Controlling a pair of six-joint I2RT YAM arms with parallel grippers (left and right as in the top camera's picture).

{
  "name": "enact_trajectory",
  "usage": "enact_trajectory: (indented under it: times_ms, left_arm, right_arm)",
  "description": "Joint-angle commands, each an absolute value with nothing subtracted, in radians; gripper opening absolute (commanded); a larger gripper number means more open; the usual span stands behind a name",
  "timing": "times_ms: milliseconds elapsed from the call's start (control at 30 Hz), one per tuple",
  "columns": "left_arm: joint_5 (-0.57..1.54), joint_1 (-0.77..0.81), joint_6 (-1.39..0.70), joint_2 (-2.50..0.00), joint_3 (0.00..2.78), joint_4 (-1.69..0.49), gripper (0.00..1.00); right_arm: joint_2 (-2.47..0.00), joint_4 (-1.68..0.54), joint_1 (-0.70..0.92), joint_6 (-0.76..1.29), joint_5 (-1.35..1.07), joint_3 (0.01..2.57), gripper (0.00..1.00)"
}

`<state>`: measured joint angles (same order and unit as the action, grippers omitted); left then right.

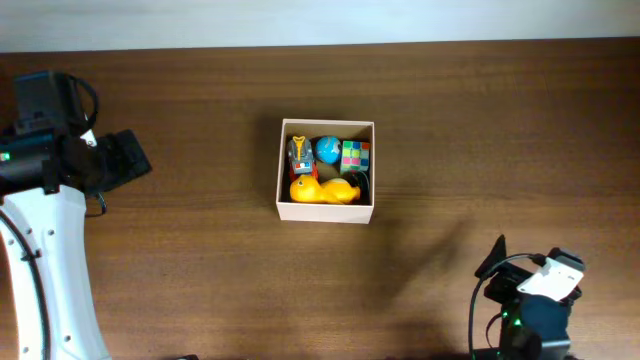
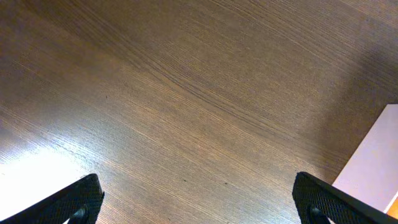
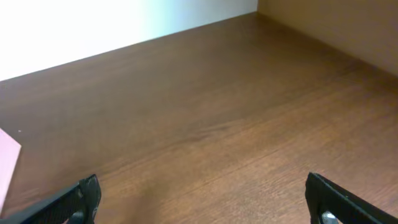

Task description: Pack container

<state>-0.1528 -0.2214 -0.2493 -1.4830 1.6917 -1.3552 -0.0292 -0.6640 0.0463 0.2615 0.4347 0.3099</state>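
Note:
The container (image 1: 326, 211), a square white-walled open box, sits at the middle of the table. Inside lie a yellow duck (image 1: 322, 191), a blue ball (image 1: 327, 150), a multicoloured cube (image 1: 355, 156) and a small orange-grey toy (image 1: 300, 156). My left gripper (image 1: 125, 160) is at the far left, open and empty over bare wood (image 2: 196, 205); a white corner of the container (image 2: 373, 168) shows at the right edge of the left wrist view. My right gripper (image 1: 495, 262) is at the bottom right, open and empty (image 3: 202, 205); a pale sliver of the container (image 3: 7, 165) shows at the left edge of the right wrist view.
The dark wooden table (image 1: 450, 120) ends at a white far edge (image 1: 320, 20). The left arm's white body (image 1: 50, 260) stands along the left side. The right arm's base (image 1: 535, 315) is at the bottom right.

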Motion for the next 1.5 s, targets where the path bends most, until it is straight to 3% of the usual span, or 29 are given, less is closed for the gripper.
enact_trajectory:
  times_ms: [0,1467]
  left_arm:
    - [-0.15,-0.226,-0.233,-1.48,1.7,-1.356,0.99]
    - [-0.15,-0.225,-0.233,-1.48,1.7,-1.356,0.99]
  right_arm:
    - [-0.004,-0.661,0.038,0.267,0.426,0.253,0.99]
    - [-0.004,-0.661,0.038,0.271,0.41,0.169,0.99]
